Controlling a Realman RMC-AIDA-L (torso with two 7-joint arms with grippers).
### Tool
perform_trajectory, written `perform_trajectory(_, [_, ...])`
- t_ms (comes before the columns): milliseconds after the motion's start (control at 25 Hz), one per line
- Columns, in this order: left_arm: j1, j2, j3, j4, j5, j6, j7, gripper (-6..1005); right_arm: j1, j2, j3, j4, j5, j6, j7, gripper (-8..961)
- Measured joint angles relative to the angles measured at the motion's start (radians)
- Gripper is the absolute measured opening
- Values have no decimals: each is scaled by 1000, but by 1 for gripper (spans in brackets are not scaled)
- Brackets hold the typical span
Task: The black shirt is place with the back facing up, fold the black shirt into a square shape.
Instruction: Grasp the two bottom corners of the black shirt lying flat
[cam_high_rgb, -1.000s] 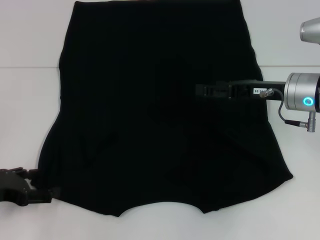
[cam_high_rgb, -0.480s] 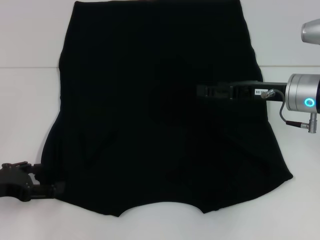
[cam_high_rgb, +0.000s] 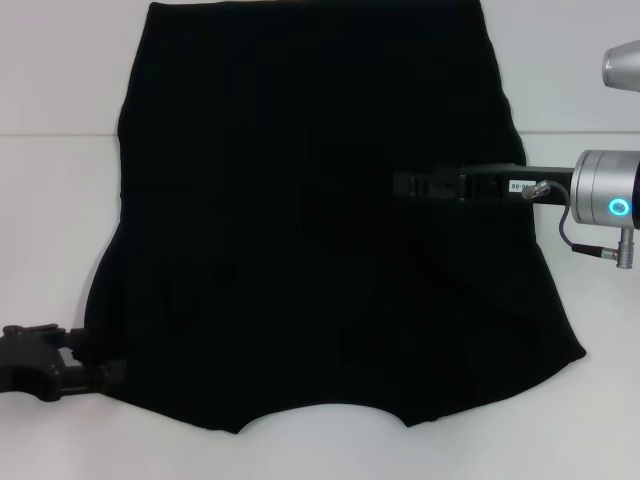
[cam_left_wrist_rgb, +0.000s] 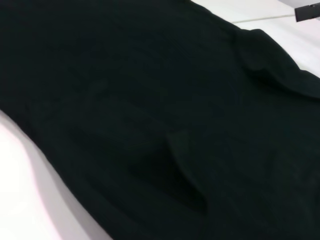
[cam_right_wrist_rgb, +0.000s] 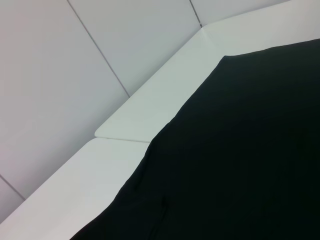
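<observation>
The large soft black fabric shirt (cam_high_rgb: 320, 220) lies spread, plain side up, on our white bench (cam_high_rgb: 50, 230). Our left gripper (cam_high_rgb: 95, 378) touches its near-left corner and our right gripper (cam_high_rgb: 400, 184) reaches over its middle; the left gripper's jaws are open, but we cannot tell the right's. A shallow grip could slip and bunch the fold.

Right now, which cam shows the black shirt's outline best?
Head view: the whole black shirt lies spread on the white table. Left wrist view shows creased fabric and two edges close up; right wrist view shows one edge.

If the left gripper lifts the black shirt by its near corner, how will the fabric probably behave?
The black shirt likely droops limply; its soft creases suggest no stiffness. Grabbed by the left gripper at one corner, it probably drags across the table.
</observation>
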Motion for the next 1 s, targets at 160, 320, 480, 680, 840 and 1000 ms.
perform_trajectory(160, [0, 2, 1, 0, 5, -28, -5, 828, 1, 0, 0, 0, 0, -3, 0, 928])
perform_trajectory(320, [2, 0, 3, 0, 5, -42, -6, 610, 1, 0, 0, 0, 0, -4, 0, 927])
perform_trajectory(480, [3, -2, 5, 0, 7, -49, -3, 468, 1, -1, 0, 0, 0, -5, 0, 927])
perform_trajectory(680, [3, -4, 15, -1, 7, -51, -1, 361, 2, -2, 0, -1, 0, -5, -1, 926])
perform_trajectory(840, [3, -4, 16, -1, 7, -52, -1, 250, -1, -3, 0, -1, 0, -5, -1, 920])
perform_trajectory(1000, [2, -4, 16, -1, 7, -52, -3, 68, -1, -4, 0, -2, 0, -4, -2, 914])
